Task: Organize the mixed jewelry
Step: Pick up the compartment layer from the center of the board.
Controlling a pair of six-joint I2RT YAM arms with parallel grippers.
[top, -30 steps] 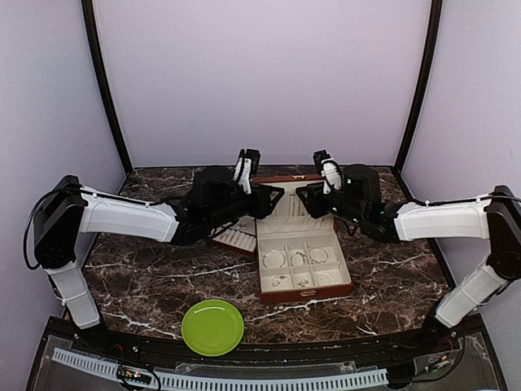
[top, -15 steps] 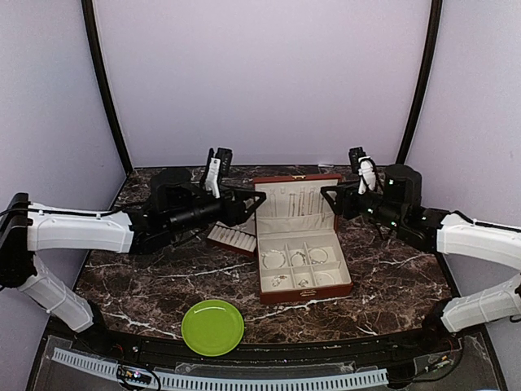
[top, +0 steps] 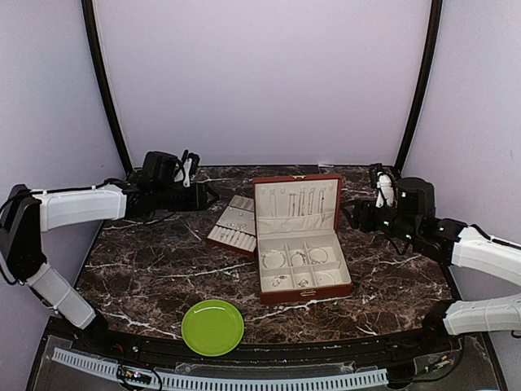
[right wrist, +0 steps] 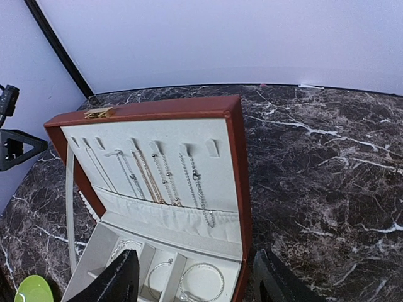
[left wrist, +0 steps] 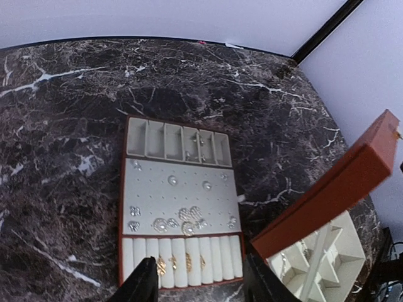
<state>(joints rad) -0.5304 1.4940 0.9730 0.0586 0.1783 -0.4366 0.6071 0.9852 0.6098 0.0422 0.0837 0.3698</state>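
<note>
I count one box [top: 308, 296] with six compartments in its base. Three bracelets [top: 298, 257] lie one to a compartment along the back row. One tray [left wrist: 151, 189], one plate [top: 212, 327]. About five chains [right wrist: 157, 179] hang in the lid; they overlap. My own: left gripper [left wrist: 198, 283], right gripper [right wrist: 198, 277].

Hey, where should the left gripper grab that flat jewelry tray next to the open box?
Probably from straight above, at the far end of the tray: it lies flat on the table, so only its thin upright rim can be pinched, one jaw dropping into the seemingly empty corner compartment.
</note>
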